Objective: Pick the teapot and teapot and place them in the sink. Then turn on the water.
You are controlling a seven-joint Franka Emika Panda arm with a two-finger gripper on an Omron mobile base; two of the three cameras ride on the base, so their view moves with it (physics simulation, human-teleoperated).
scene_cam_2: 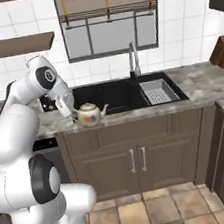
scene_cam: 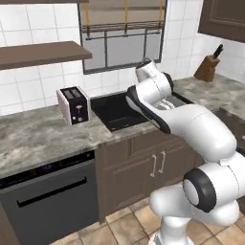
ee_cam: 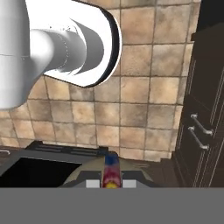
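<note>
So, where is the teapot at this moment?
In the right base view, the teapot hangs in the robot's hand, in front of the black sink's left part.

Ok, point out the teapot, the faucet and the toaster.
teapot point(scene_cam_2: 89, 115): right base view, round body.
faucet point(scene_cam_2: 133, 55): right base view, arched neck.
toaster point(scene_cam: 74, 105): left base view, front face.

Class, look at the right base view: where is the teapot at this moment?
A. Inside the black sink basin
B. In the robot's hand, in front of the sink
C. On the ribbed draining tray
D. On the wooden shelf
B: the teapot hangs in the robot's hand, in front of the sink.
</note>
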